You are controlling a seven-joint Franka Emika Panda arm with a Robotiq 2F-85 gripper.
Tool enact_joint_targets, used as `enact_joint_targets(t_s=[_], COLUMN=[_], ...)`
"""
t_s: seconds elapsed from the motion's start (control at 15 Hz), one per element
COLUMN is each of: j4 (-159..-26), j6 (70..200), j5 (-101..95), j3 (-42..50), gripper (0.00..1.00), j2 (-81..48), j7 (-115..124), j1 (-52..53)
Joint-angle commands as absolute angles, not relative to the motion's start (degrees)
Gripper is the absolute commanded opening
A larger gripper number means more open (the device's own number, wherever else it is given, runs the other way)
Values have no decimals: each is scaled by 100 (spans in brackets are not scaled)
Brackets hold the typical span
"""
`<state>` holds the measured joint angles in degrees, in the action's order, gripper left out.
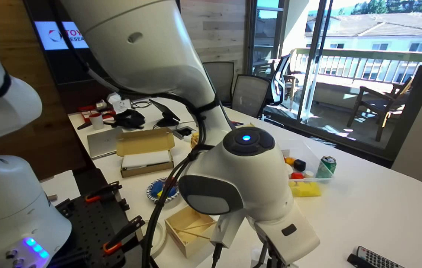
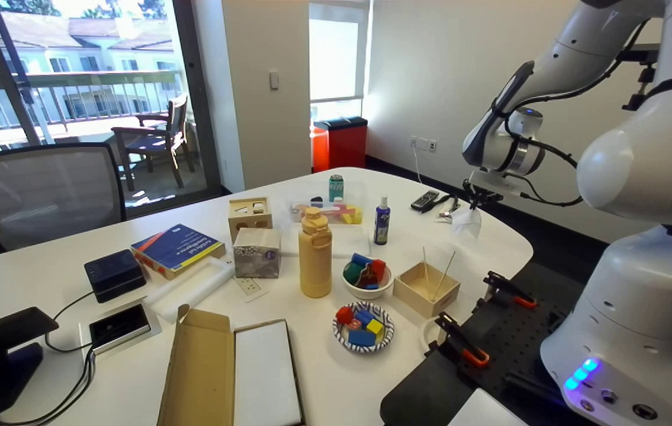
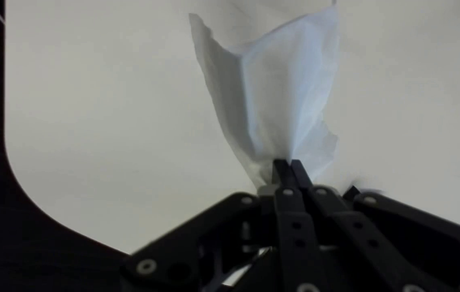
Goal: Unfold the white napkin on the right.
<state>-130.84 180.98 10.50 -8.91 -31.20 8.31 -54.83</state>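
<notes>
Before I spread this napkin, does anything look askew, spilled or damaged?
No spill stands out. The white napkin looks crumpled, bunched where the fingers pinch it, with an uneven edge; I can't tell if it's torn. Two sticks slant in the wooden box, ends poking above its rim.

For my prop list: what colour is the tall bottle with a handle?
The tall bottle is muted yellow, seen best in an exterior view.

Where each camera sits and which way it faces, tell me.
An exterior view: near the arm, facing table and gray chairs; arm central, base at left.
An exterior view: by the open carton, facing the red bin; arm and base at right.
Wrist view: behind the pincer, facing table and white napkin; the pincer fills the bottom.
Both exterior views share the green can and wooden box.
</notes>
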Motion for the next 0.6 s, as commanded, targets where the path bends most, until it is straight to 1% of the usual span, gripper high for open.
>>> enact_joint_targets(t_s=[0.0,0.13,0.33,0.53], j4=[-12636,-12384,-11990,-11642], j6=[17969,18115,18278,18513], j5=[1231,1371,1490,1465], j3=[-20,-60,-310,-770], gripper=[0,0,0,0], j2=[-3610,-3954,-4382,-4773], j7=[1114,1109,1037,927], j1=[-4316,-4122,-4122,-4501])
